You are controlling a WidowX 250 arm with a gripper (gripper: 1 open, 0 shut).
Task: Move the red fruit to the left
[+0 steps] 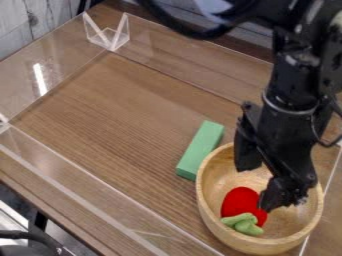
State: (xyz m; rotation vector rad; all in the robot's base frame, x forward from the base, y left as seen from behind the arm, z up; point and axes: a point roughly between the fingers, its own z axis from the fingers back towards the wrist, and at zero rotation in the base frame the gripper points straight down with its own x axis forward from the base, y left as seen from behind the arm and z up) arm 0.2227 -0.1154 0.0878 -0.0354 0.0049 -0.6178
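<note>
The red fruit (242, 204) lies inside the wooden bowl (217, 207) at the lower right, its light-green leafy cap (242, 223) toward the front. My gripper (266, 176) hangs over the bowl, pointing straight down, a little above and to the right of the fruit. Its black fingers (286, 193) stand open and nothing is between them. One finger partly covers the fruit's right side.
A green rectangular block (202, 149) lies on the wooden table just left of the bowl, touching or nearly touching its rim. Clear plastic walls (54, 68) edge the table at the left and back. The black arm fills the upper right.
</note>
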